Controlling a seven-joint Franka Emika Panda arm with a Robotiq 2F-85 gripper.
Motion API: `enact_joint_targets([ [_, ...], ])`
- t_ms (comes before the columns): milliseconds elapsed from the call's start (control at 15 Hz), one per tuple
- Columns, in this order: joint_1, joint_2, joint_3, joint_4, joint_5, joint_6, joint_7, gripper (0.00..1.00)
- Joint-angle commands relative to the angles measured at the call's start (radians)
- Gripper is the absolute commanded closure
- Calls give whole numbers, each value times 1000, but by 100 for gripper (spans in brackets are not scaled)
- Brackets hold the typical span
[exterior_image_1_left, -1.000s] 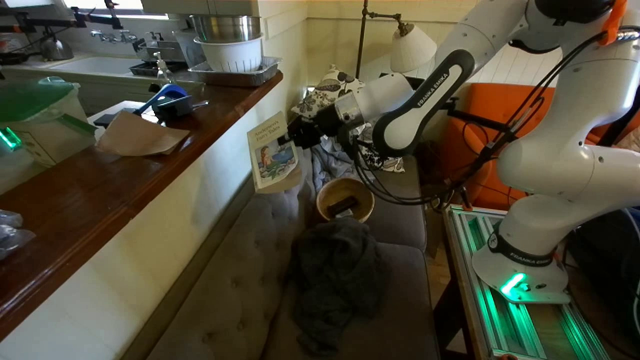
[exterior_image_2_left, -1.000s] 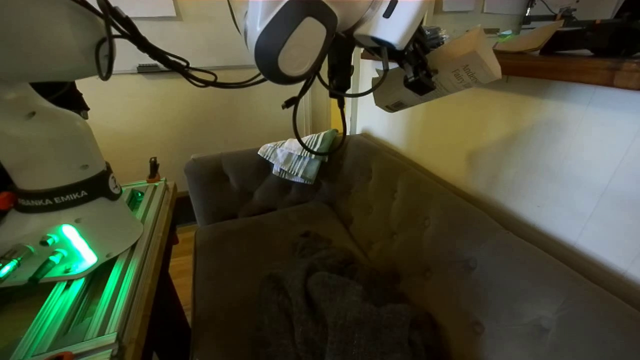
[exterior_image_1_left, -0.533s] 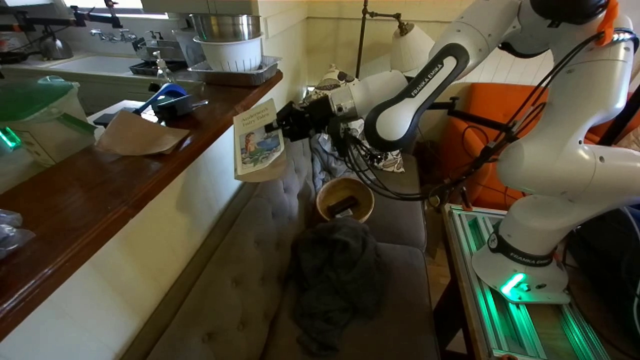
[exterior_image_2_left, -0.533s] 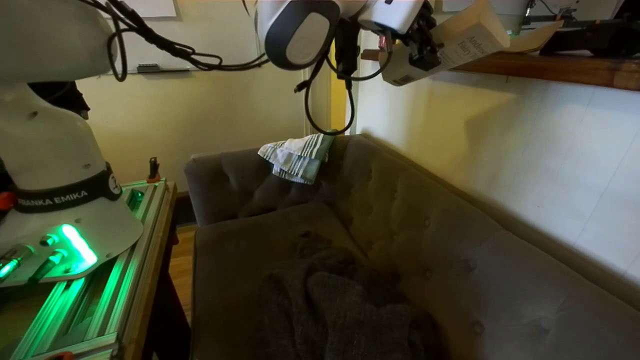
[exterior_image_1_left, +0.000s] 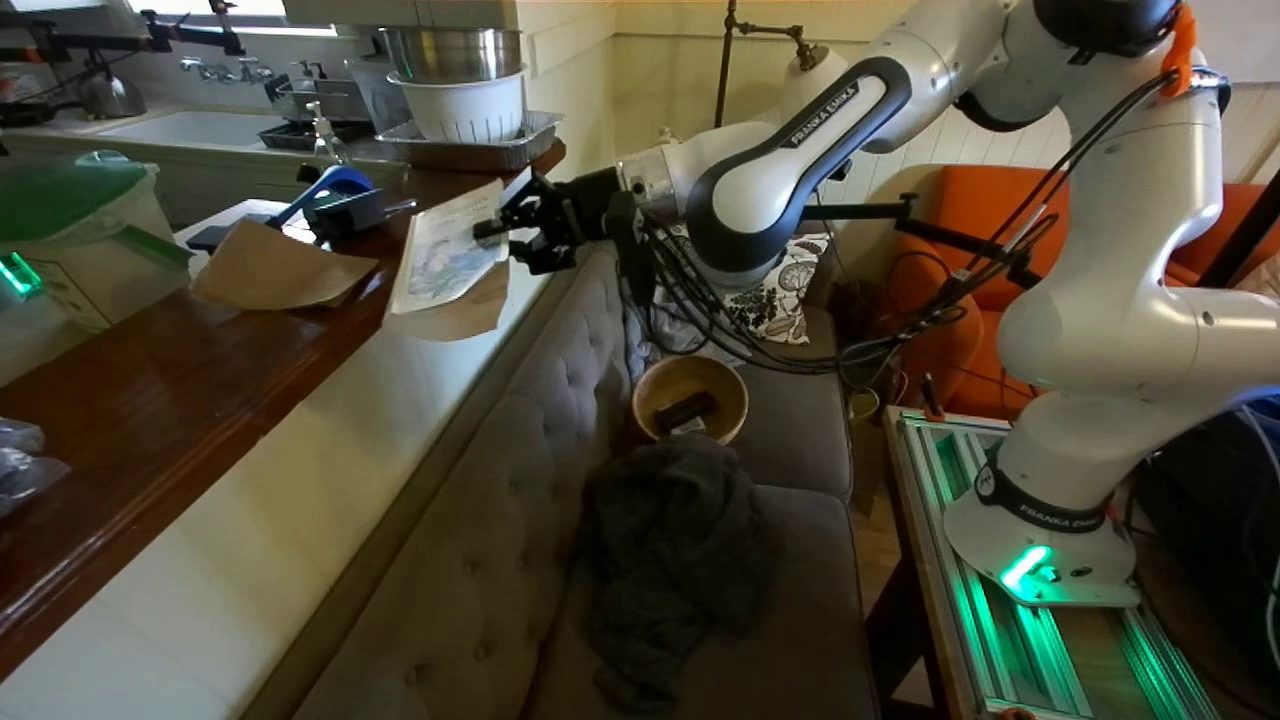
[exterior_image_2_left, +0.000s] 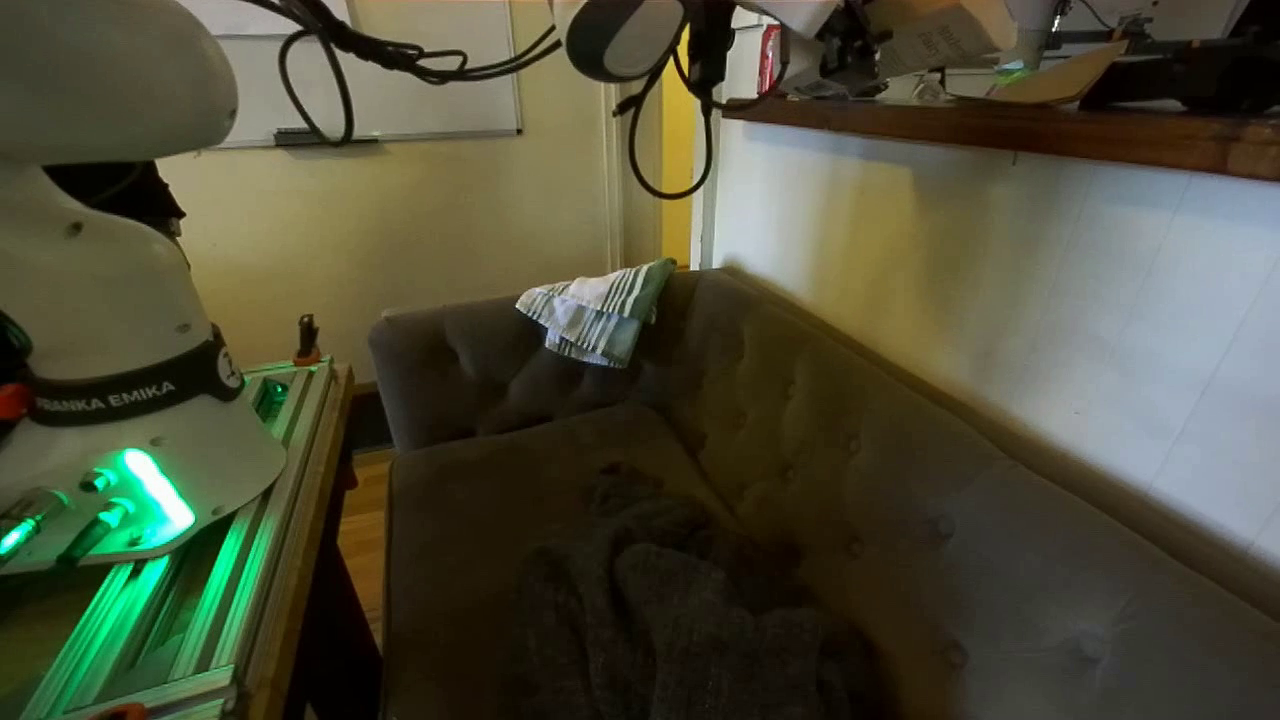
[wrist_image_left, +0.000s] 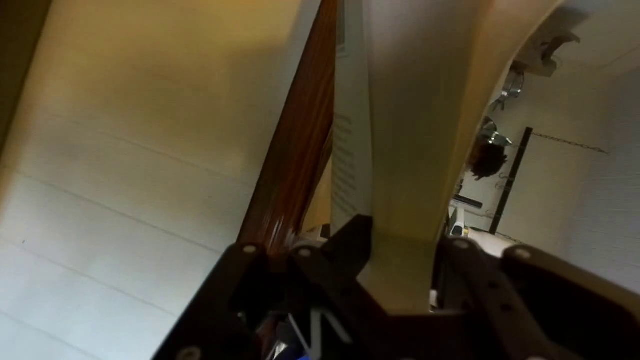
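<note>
The gripper (wrist_image_left: 402, 242) grasps a pale, picture-fronted book (exterior_image_1_left: 448, 258) from both sides; the book hangs tilted at the edge of the wooden counter (exterior_image_1_left: 200, 385), and whether the two touch cannot be told; near it on the counter lies a piece of brown paper (exterior_image_1_left: 285, 268); lower down stands a grey sofa (exterior_image_1_left: 465, 520), with a wooden bowl (exterior_image_1_left: 690, 373) on it and a dark cloth (exterior_image_1_left: 680, 560) heaped beside the bowl.
</note>
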Motion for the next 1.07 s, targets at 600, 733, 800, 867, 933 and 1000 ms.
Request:
enact_joint_targets([
  [600,310,74,-31,165,133,17,50,73],
  [733,309,79,-34,167,133,17,50,93],
  [800,359,87,-63,188,148,83,54,93],
  [867,408,81,-99,208,166,150,57,93],
  [933,452,85,-130,225,171,200,66,93],
  [1000,491,84,-160,239,180,243,80,93],
])
